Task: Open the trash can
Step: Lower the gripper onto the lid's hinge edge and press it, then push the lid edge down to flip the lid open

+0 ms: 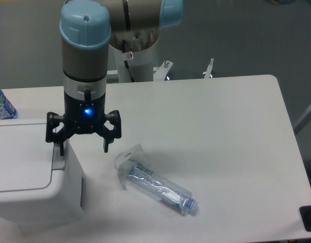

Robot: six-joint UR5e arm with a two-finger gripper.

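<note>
The trash can (29, 172) is a boxy white bin at the table's left front, its flat lid down. A grey push-bar strip (58, 158) runs along its right top edge. My gripper (83, 150) hangs open at a tilt over that edge. Its left finger (60, 147) sits at the grey strip; whether it touches cannot be told. Its right finger (106, 144) hangs beyond the bin's side, over the table. Nothing is between the fingers.
A clear crushed plastic bottle (158, 185) lies on the white table (221, 131) to the right of the bin. A blue-labelled bottle (1, 106) stands at the far left behind the bin. The arm's base (140, 55) is at the back edge.
</note>
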